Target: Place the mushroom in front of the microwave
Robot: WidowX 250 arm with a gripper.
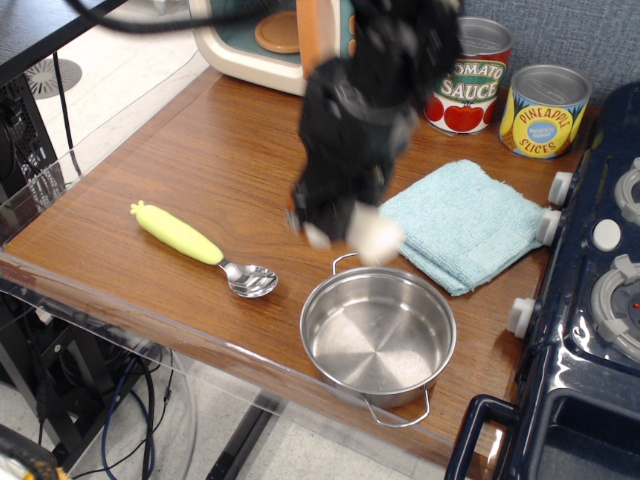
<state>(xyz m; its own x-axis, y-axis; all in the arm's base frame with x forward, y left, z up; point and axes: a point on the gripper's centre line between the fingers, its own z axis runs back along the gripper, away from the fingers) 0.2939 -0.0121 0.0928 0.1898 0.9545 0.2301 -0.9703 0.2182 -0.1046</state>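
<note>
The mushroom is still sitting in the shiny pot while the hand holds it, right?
Not quite. The hand does hold the mushroom, but the mushroom is lifted above the table, out of the pot, which is empty. The observation.image view shows it.

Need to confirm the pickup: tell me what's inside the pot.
The pot holds nothing: bare steel bottom, fully visible. The mushroom hangs above its rim in the gripper.
</note>
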